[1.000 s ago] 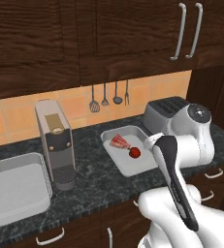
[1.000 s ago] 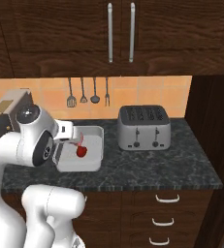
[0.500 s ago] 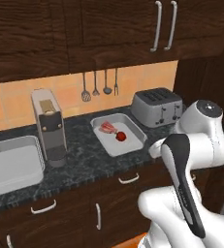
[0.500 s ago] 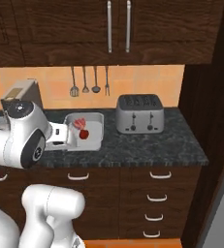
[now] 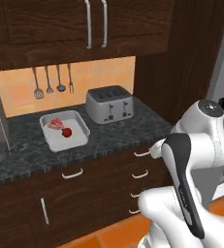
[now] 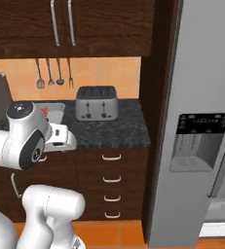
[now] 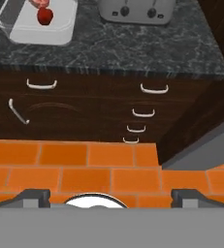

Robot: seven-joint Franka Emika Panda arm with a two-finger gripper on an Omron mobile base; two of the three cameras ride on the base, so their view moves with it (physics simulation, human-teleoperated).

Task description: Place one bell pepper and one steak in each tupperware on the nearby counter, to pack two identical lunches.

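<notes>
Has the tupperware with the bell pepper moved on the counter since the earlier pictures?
No. The tupperware sits left of the toaster, below the hanging utensils, as before. The whole view shifted, so the camera moved, not the tupperware.

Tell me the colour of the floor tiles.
Orange, with darker grout lines; the floor tiles show best in the hand view.

steak (image 7: 36,2) cut by the hand view's top edge — tupperware (image 6: 58,111) half hidden (behind the arm in the right base view).

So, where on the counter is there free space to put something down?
Bare counter lies in front of the toaster, between the tupperware and the counter's right end. The tupperware itself is occupied: a bell pepper and a steak lie inside.
</notes>
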